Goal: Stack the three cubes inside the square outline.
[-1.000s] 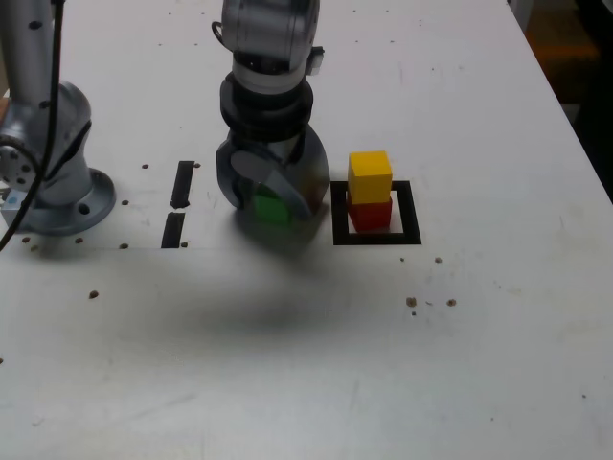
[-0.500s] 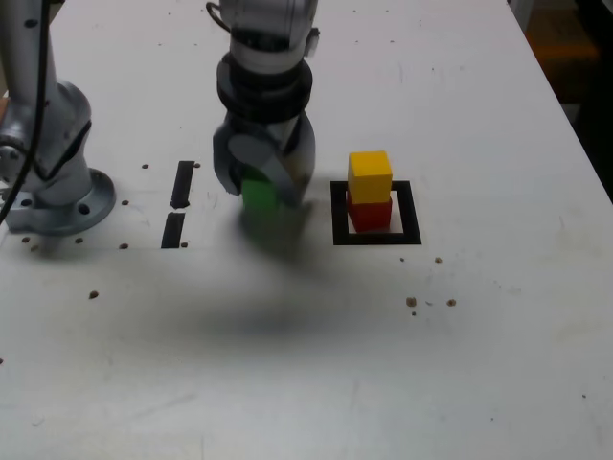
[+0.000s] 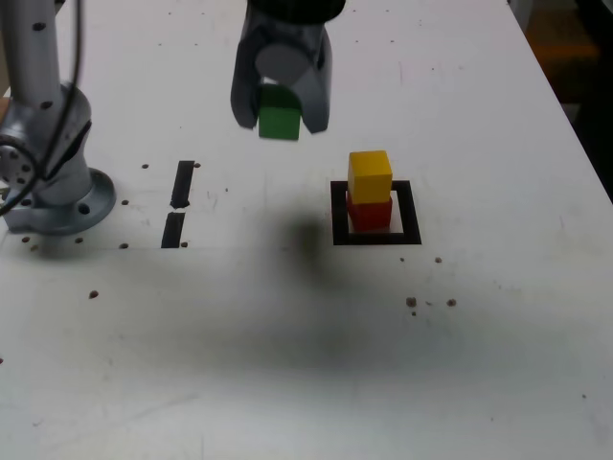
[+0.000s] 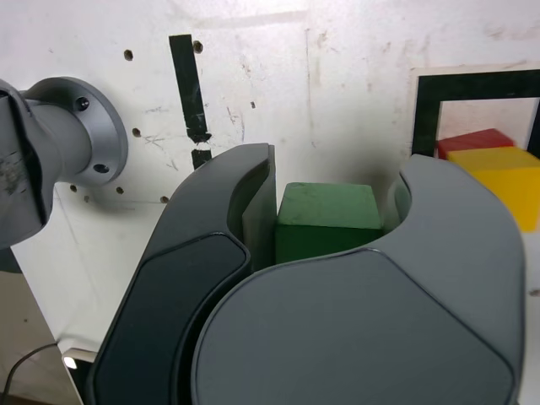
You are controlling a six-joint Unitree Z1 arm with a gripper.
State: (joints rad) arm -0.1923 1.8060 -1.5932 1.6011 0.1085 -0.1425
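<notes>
Green is the colour that matters: the green cube (image 3: pixel 280 119) sits clamped between the two fingers (image 3: pixel 244 103) of the gripper (image 3: pixel 280 113), which are closed on its opposite sides, and it hangs clear above the white surface (image 3: pixel 287 364) with its shadow falling below. In the exterior view the stack it belongs on lies toward that view's right and nearer the camera: the yellow cube (image 3: pixel 370 174) rests squarely on the red cube (image 3: pixel 370 213), and both stand inside the square outline (image 3: pixel 375 237), close to its near edge. The wrist view agrees, showing the green cube (image 4: pixel 327 219) pinched between the dark grey fingers (image 4: pixel 253 211) with the yellow cube (image 4: pixel 498 181) and a sliver of the red cube (image 4: pixel 472 142) off to one side, inside the black frame (image 4: pixel 426 110). So the coming move looks like a sideways carry toward the exterior view's right, then a descent. The held cube appears to ride higher than the yellow top, though from this angle I cannot be sure of the clearance. Its faces seem roughly square with the stack's, so little turning should be needed. Two short black strips (image 3: pixel 180 201) lie on the other side, well apart from all this.
</notes>
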